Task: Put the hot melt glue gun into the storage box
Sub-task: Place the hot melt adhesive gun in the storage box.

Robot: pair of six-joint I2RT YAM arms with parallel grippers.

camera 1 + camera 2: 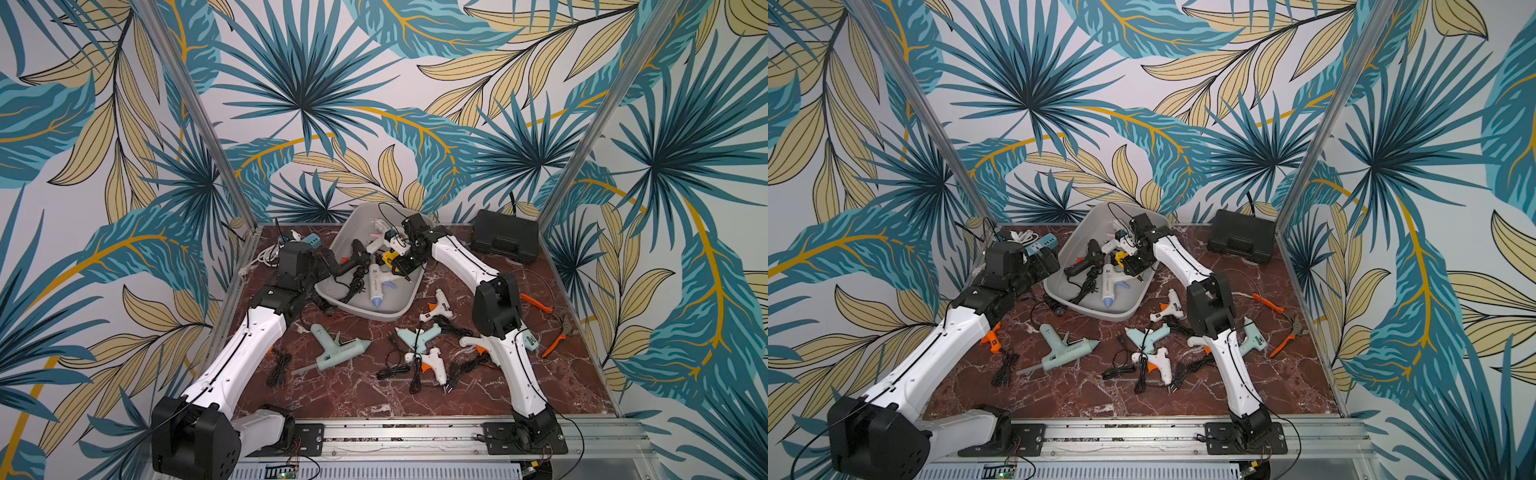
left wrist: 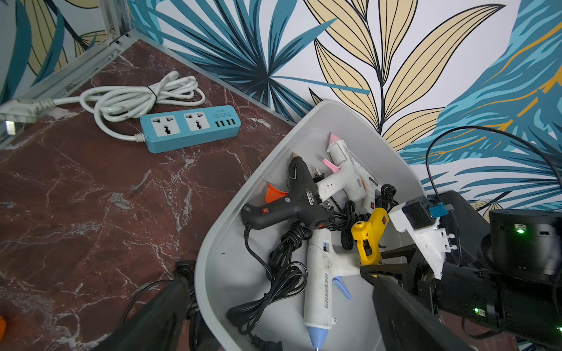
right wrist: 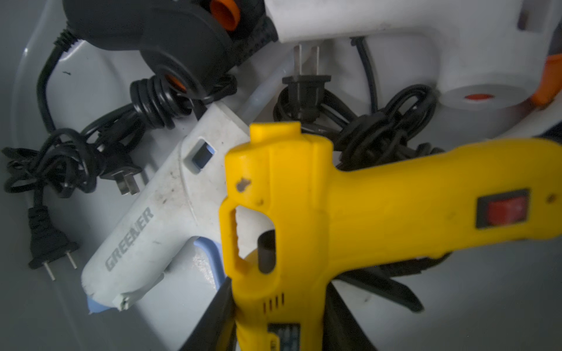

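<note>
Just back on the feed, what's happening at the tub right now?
The right gripper is shut on a yellow glue gun, low inside the grey storage box, above a black glue gun and white glue guns. The left gripper sits open at the box's rim. Loose glue guns lie on the table.

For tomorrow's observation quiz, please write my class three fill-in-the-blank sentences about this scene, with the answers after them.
1. The right end effector grips a ____ glue gun over the box.
2. Inside the box, the black gun has an ____ trigger.
3. The power strip has a coiled cord coloured ____.

Missing words: yellow; orange; white.
</note>
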